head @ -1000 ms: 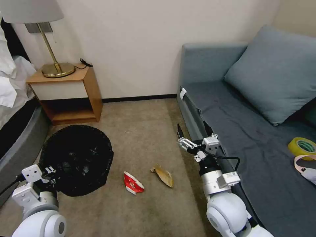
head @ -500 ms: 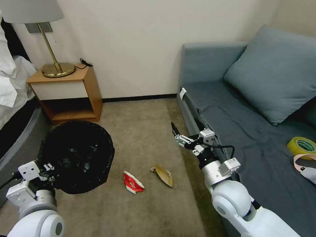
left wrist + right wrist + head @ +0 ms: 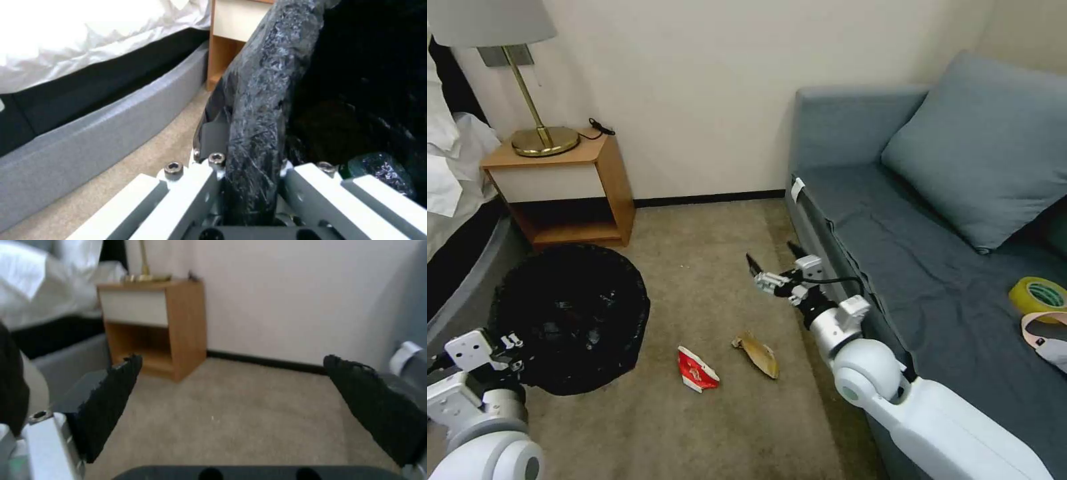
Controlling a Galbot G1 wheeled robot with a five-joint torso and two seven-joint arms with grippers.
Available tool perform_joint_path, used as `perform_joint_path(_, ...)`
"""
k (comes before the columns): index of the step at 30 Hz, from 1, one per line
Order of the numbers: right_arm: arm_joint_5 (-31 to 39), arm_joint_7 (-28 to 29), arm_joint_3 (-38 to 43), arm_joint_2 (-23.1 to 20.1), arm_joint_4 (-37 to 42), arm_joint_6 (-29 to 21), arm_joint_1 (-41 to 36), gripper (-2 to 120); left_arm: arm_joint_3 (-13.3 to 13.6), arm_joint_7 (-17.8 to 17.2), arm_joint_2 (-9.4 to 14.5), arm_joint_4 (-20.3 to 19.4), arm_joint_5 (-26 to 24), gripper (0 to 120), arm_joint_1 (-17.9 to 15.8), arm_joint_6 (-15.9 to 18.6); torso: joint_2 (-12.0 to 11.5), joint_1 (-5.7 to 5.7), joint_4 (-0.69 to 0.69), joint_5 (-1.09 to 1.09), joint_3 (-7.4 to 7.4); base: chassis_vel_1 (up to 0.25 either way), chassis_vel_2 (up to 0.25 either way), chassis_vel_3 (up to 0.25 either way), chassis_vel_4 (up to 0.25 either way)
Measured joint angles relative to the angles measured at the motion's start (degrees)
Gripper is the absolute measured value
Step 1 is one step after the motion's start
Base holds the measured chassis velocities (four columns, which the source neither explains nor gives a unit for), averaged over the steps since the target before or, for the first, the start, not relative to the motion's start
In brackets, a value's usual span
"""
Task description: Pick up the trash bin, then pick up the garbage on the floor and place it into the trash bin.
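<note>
The trash bin (image 3: 570,317), round and lined with a crinkly black bag, is on the left over the carpet. My left gripper (image 3: 510,347) is shut on its near rim; in the left wrist view the bag-covered rim (image 3: 258,110) is pinched between the fingers (image 3: 202,180). Something dark green (image 3: 378,170) lies inside the bin. Two pieces of garbage lie on the carpet: a red-and-white carton (image 3: 696,370) and a gold-brown wrapper (image 3: 758,355). My right gripper (image 3: 774,261) hangs open above the carpet, beyond the wrapper and beside the sofa's front. Its black fingers (image 3: 106,403) hold nothing.
A grey sofa (image 3: 934,267) runs along the right with a cushion and a yellow tape roll (image 3: 1039,297). A wooden nightstand (image 3: 560,187) with a lamp stands at the back left, and a bed (image 3: 454,267) is at the far left. Bare carpet (image 3: 714,267) lies between.
My right arm has swung left and forward, away from the sofa, out over the carpet. The left gripper and the bin it holds have shifted a little to the left.
</note>
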Motion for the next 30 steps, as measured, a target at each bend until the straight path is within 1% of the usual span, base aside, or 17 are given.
perform_joint_path(1, 1.25, -0.31, -2.26, -0.10, -1.50, -0.73, 2.07, 100, -0.23, 0.02, -0.01, -0.13, -0.09, 2, 0.01, 0.01, 0.00, 0.00, 0.01, 0.00, 0.00, 0.000, 0.000, 0.000, 0.000)
perform_joint_path(2, 1.46, -0.35, -2.65, -0.11, -1.77, -0.85, 2.40, 100, -0.29, 0.02, -0.02, -0.15, -0.10, 2, 0.01, 0.01, 0.00, 0.00, 0.01, -0.01, 0.00, 0.000, 0.000, 0.000, 0.000)
perform_joint_path(3, 2.85, -0.84, -5.80, -0.12, -3.84, -1.55, 4.53, 100, -0.47, 0.06, -0.05, -0.20, -0.13, 2, 0.01, 0.00, 0.00, 0.00, 0.01, 0.00, 0.00, 0.000, 0.000, 0.000, 0.000)
perform_joint_path(5, 4.13, -2.25, -9.87, -0.13, -6.38, -2.66, 6.80, 100, -0.56, 0.12, -0.13, -0.19, -0.13, 2, -0.11, -0.13, 0.00, 0.00, 0.00, 0.00, 0.00, 0.000, 0.000, 0.000, 0.000)
perform_joint_path(6, 4.13, -2.25, -9.87, -0.13, -6.38, -2.66, 6.80, 100, -0.56, 0.12, -0.13, -0.19, -0.13, 2, -0.11, -0.13, 0.00, 0.00, 0.00, 0.00, 0.00, 0.000, 0.000, 0.000, 0.000)
perform_joint_path(8, 5.75, -3.95, -14.57, -0.17, -8.86, -4.14, 9.08, 100, -0.52, 0.14, -0.20, -0.16, -0.12, 2, -0.44, -0.23, 0.00, 0.00, 0.00, 0.01, 0.00, 0.000, 0.000, 0.000, 0.000)
perform_joint_path(10, 6.46, -7.27, -19.36, -0.28, -12.13, -4.90, 11.79, 100, -0.30, 0.15, -0.27, -0.11, -0.11, 2, -0.60, -0.42, 0.00, 0.00, 0.00, 0.00, 0.00, 0.000, 0.000, 0.000, 0.000)
perform_joint_path(11, 6.46, -7.27, -19.36, -0.28, -12.13, -4.90, 11.79, 100, -0.30, 0.15, -0.27, -0.11, -0.11, 2, -0.60, -0.42, 0.00, 0.00, 0.00, 0.00, 0.00, 0.000, 0.000, 0.000, 0.000)
perform_joint_path(14, 6.54, -13.22, -25.61, 0.11, -18.78, -4.48, 15.75, 100, -0.02, 0.19, -0.40, 0.17, -0.07, 2, -0.61, -0.87, 0.00, 0.00, 0.00, 0.00, 0.00, 0.000, 0.000, 0.000, 0.000)
perform_joint_path(15, 6.54, -13.22, -25.61, 0.11, -18.78, -4.48, 15.75, 100, -0.02, 0.19, -0.40, 0.17, -0.07, 2, -0.61, -0.87, 0.00, 0.00, 0.00, 0.00, 0.00, 0.000, 0.000, 0.000, 0.000)
perform_joint_path(16, 6.53, -14.40, -26.69, 0.35, -20.25, -4.16, 16.46, 100, 0.01, 0.20, -0.42, 0.29, -0.05, 2, -0.62, -0.99, 0.00, 0.00, 0.00, 0.00, 0.00, 0.000, 0.000, 0.000, 0.000)
perform_joint_path(17, 6.53, -17.91, -28.46, 0.98, -23.18, -3.75, 17.79, 100, 0.03, 0.23, -0.43, 0.45, -0.03, 2, -0.66, -1.12, 0.00, 0.00, -0.01, 0.00, 0.00, 0.000, 0.000, 0.000, 0.000)
perform_joint_path(19, 6.52, -22.53, -29.90, 1.70, -25.96, -3.21, 18.94, 100, 0.01, 0.24, -0.40, 0.63, 0.03, 2, -0.68, -1.29, 0.00, 0.00, -0.01, 0.00, 0.00, 0.000, 0.000, 0.000, 0.000)
perform_joint_path(24, 6.51, -24.75, -31.96, 3.29, -29.46, -2.58, 20.29, 100, 0.00, 0.27, -0.34, 0.90, 0.14, 2, -0.83, -1.35, 0.00, 0.00, 0.00, 0.00, 0.00, 0.000, 0.000, 0.000, 0.000)
perform_joint_path(27, 5.60, -26.07, -33.97, 5.53, -34.40, -1.22, 21.15, 100, 0.46, 0.30, -0.56, 1.29, 0.62, 2, -0.90, -1.67, 0.00, 0.00, 0.00, 0.00, 0.00, 0.000, 0.000, 0.000, 0.000)
perform_joint_path(28, 5.60, -26.07, -33.97, 5.53, -34.40, -1.22, 21.15, 100, 0.46, 0.30, -0.56, 1.29, 0.62, 2, -0.90, -1.67, 0.00, 0.00, 0.00, 0.00, 0.00, 0.000, 0.000, 0.000, 0.000)
perform_joint_path(30, 4.52, -26.81, -35.27, 7.29, -38.29, 0.07, 21.42, 100, 0.76, 0.31, -0.70, 1.69, 1.07, 2, -0.89, -1.96, 0.00, 0.00, 0.00, 0.00, 0.00, 0.000, 0.000, 0.000, 0.000)
